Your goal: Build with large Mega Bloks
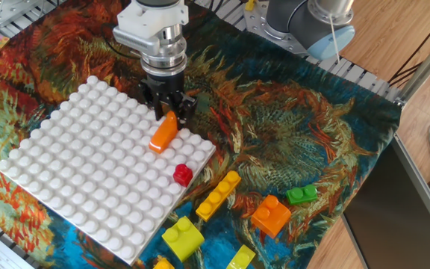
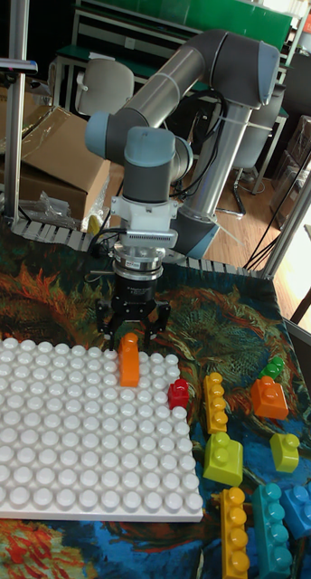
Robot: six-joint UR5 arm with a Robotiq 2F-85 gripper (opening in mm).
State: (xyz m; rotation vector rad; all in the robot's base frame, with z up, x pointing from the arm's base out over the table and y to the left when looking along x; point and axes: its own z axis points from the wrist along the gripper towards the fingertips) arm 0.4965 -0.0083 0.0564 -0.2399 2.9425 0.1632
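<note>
The gripper (image 1: 169, 113) is open around the top end of an orange brick (image 1: 163, 132), which stands tilted on the white baseplate (image 1: 73, 179) near its far right edge. A small red brick (image 1: 182, 174) sits at five o'clock from it, well apart, at the baseplate's edge

An orange bar (image 1: 164, 132) lies tilted on the white baseplate (image 1: 73, 179), its upper end between the open fingers (image 1: 172, 105). At its five o'clock a small red one-stud cube (image 1: 183, 175) sits at the plate's edge. Off the plate, on the patterned cloth, a long yellow bar (image 1: 218, 194) lies at the cube's four o'clock. At the yellow bar's three o'clock rest an orange brick (image 1: 270, 215) and a small green brick (image 1: 301, 194); at its six o'clock sits a lime-yellow brick (image 1: 183, 236).
</note>
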